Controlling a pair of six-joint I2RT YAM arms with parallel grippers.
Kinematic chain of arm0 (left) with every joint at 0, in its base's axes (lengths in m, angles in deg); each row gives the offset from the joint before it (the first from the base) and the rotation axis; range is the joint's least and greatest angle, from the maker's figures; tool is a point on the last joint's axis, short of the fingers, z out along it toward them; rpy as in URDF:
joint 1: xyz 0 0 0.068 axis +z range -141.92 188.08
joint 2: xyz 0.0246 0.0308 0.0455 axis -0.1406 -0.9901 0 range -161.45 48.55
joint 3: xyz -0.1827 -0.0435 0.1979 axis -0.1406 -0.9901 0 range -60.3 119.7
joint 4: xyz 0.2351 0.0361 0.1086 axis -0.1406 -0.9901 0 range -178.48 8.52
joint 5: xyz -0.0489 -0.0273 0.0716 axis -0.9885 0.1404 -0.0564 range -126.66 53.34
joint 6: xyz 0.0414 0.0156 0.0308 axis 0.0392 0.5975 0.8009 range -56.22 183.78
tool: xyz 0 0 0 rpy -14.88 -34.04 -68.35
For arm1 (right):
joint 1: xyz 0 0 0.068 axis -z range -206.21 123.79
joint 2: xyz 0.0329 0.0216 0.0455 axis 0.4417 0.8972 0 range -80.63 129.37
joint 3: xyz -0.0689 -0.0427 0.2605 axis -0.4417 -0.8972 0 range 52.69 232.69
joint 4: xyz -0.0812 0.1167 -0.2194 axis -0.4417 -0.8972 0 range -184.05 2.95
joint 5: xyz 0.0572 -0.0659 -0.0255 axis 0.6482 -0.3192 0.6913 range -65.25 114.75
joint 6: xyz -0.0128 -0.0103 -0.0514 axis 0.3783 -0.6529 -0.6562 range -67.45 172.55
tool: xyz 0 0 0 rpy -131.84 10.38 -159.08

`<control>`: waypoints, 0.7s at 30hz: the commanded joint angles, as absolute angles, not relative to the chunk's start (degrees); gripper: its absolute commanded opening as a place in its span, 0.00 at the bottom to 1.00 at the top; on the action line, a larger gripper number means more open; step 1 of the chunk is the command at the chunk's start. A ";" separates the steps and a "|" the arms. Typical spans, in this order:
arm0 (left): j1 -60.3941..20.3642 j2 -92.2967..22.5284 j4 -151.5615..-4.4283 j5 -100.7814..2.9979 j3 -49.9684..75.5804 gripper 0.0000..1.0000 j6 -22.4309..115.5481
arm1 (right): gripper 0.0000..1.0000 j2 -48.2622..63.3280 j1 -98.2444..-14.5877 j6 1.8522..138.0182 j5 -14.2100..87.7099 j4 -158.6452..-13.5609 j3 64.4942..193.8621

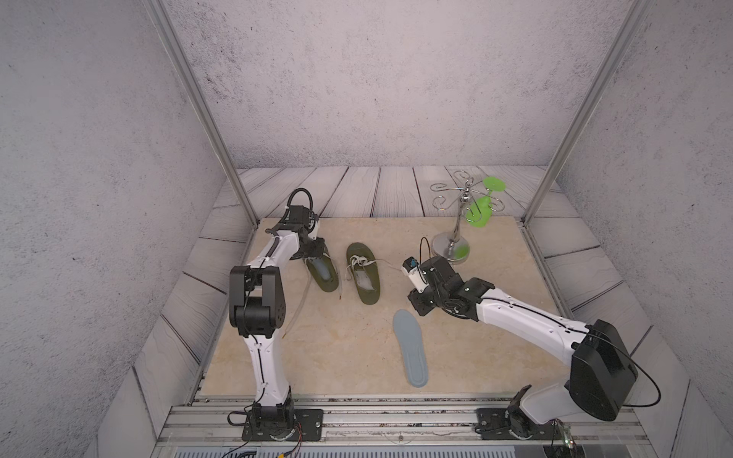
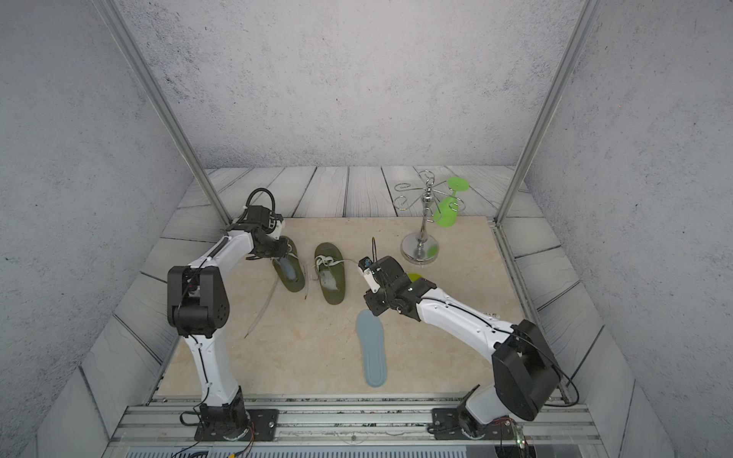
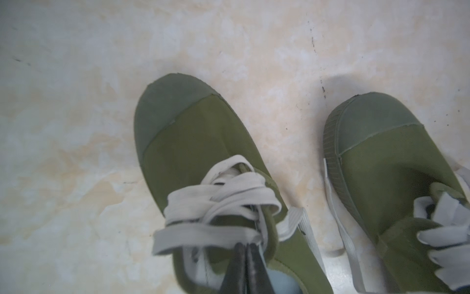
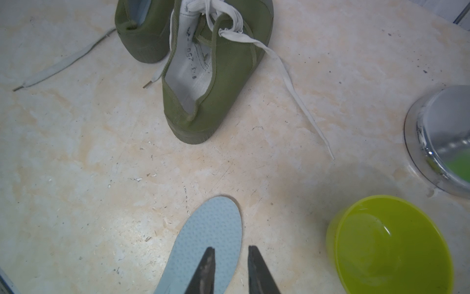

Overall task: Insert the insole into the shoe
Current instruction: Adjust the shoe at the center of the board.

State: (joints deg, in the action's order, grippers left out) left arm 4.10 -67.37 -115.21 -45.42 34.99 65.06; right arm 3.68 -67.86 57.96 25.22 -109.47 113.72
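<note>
Now | left hand (image 3: 246, 250): fingers pressed together, poked into the filled shoe (image 3: 193, 137), apparently tamping its fitted insole (image 3: 282, 281) flat | right hand (image 4: 231, 250): fingers apart, poised well above the loose insole (image 1: 410, 349), which lies flat on the tabletop (image 1: 337, 357) at five o'clock of the empty shoe (image 1: 369, 295), probably lining up a pinch.

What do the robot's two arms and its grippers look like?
Both the left arm and right arm have smooth white link shells joined by bulky black joint housings, with thin black cables running along them. Each stands on a black base plate bolted to an aluminium rail. The left gripper and right gripper have dark, tapering, scuffed fingers.
</note>
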 commanded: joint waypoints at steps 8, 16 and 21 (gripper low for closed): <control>4.09 -67.33 -116.43 -44.99 36.38 0.10 64.95 | 0.26 1.93 -67.56 58.62 25.68 -109.64 112.65; 4.03 -70.60 -116.90 -46.31 37.61 0.10 64.92 | 0.26 1.55 -67.52 58.79 25.54 -109.62 111.84; 3.98 -72.28 -117.49 -46.73 37.87 0.10 64.75 | 0.26 1.33 -67.52 58.70 25.39 -109.92 112.10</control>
